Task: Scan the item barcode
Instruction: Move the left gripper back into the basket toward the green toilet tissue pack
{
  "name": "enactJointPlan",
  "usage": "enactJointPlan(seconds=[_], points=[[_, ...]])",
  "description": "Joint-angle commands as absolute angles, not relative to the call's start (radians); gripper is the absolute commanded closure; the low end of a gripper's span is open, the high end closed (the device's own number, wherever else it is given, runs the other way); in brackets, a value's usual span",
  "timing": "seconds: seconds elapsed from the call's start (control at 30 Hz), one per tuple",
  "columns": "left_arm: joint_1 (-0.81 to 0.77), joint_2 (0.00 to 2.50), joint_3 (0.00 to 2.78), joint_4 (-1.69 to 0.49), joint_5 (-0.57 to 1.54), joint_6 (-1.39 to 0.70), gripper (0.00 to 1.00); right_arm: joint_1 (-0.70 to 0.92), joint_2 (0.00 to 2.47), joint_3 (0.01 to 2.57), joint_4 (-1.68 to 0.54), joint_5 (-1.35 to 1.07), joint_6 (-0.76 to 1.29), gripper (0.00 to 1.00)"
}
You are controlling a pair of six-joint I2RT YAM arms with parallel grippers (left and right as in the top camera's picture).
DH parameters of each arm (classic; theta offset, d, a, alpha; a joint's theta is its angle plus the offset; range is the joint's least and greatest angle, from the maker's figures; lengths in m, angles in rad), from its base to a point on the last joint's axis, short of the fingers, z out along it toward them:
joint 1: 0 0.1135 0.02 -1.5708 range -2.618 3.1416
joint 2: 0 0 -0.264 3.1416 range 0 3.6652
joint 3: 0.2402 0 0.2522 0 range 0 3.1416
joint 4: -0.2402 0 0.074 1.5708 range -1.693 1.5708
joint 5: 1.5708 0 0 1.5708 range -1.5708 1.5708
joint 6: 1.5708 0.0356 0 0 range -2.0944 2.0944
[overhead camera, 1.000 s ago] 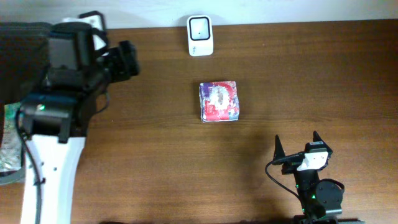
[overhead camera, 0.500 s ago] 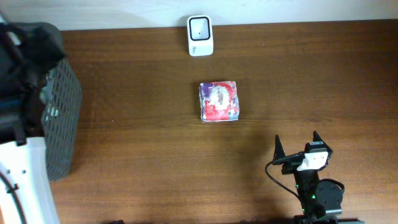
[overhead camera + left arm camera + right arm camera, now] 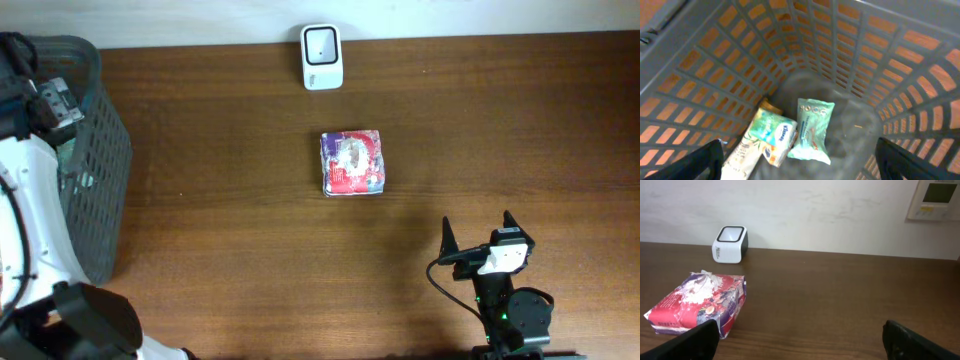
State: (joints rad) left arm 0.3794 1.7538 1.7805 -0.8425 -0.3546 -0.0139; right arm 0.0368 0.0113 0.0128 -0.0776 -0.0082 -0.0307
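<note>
A red-and-purple packet (image 3: 351, 163) lies flat mid-table, with nothing touching it; the right wrist view shows the packet (image 3: 697, 302) at its left. The white barcode scanner (image 3: 322, 57) stands at the table's back edge, beyond the packet, and shows as the scanner (image 3: 730, 244) against the wall. My right gripper (image 3: 477, 229) rests open near the front right, well short of the packet. My left gripper (image 3: 800, 161) hangs open over the grey basket (image 3: 100, 170), holding nothing. Below it lie a green packet (image 3: 812, 131) and a tissue pack (image 3: 775, 135).
The basket (image 3: 715, 65) has slatted walls close on all sides of the left gripper. A third pale pack (image 3: 746, 154) lies beside the tissue pack. The left arm (image 3: 25, 210) runs along the table's left edge. A wall panel (image 3: 937, 199) hangs behind the table.
The left arm has swung left from over the table's back left to above the basket, uncovering it, and its jaws have opened wider. Packet, scanner and right arm have not moved.
</note>
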Motion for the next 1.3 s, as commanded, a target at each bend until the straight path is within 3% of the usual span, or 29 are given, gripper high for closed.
enactJointPlan(seconds=[0.0, 0.3, 0.47, 0.77, 0.97, 1.1, 1.27], points=[[0.416, 1.860, 1.755, -0.901, -0.301, 0.069, 0.10, 0.032, 0.004, 0.006, -0.082, 0.001, -0.033, 0.01], [0.541, 1.914, 1.757, -0.914, -0.100, 0.069, 0.20, 0.032, 0.004, 0.006, -0.082, 0.001, -0.033, 0.01], [0.579, 1.913, 1.757, -0.926, 0.006, 0.137, 0.20, 0.032, 0.004, 0.006, -0.082, 0.001, -0.033, 0.01], [0.579, 1.988, 1.755, -0.929, 0.008, 0.191, 0.20, 0.032, 0.004, 0.006, -0.082, 0.001, -0.033, 0.01], [0.579, 2.064, 1.755, -0.888, 0.076, 0.268, 0.25, 0.032, 0.004, 0.006, -0.082, 0.001, -0.033, 0.01], [0.576, 2.075, 1.755, -0.846, 0.088, 0.268, 0.36, 0.032, 0.004, 0.006, -0.082, 0.001, -0.033, 0.01], [0.577, 2.123, 1.755, -0.853, 0.082, 0.267, 0.36, 0.032, 0.004, 0.006, -0.082, 0.001, -0.033, 0.01]])
